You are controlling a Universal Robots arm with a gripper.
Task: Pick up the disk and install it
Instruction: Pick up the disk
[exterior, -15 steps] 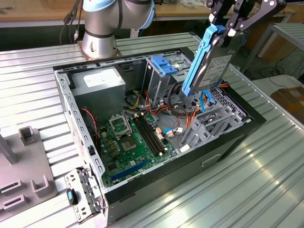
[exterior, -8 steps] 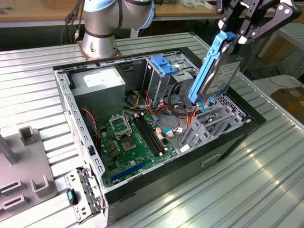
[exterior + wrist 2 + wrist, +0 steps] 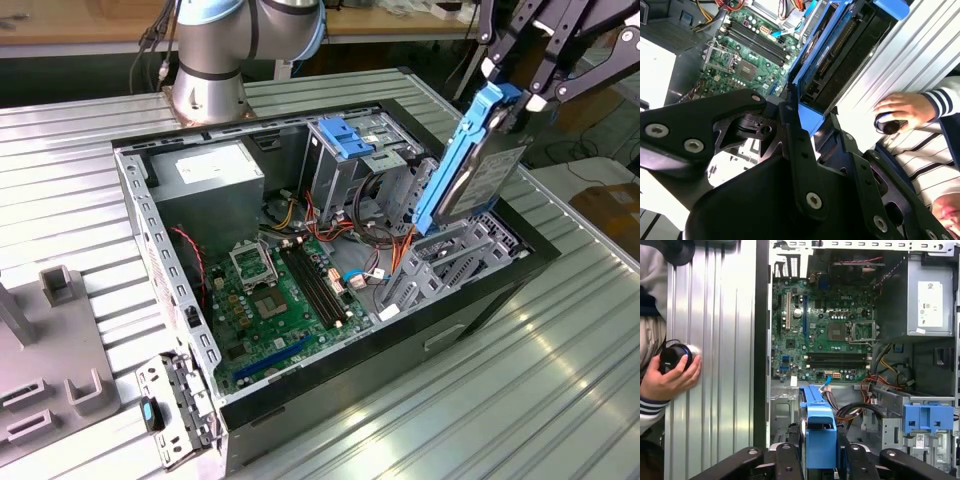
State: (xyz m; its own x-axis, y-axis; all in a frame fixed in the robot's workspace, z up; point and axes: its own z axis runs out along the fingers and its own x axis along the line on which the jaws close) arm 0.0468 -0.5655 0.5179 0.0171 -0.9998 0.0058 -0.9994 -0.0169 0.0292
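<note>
We are performing the install step, the gripper (image 3: 515, 95) clenching the tilted disk (image 3: 480, 165) over the drive bay (image 3: 465, 258), and judging that seating requires squaring it with the bay.

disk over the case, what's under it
Under the blue-framed grey metal disk: a grey metal drive cage and orange cables. Its lower end hides the spot directly below.

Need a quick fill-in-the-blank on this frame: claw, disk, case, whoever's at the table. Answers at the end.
1. The claw is ___ on the disk.
2. The disk's carrier frame is coloured ___.
3. The motherboard inside the open computer case is coloured ___.
4. A person's hand holds a round, mostly ___ knob.

Missing words: shut; blue; green; black.
</note>
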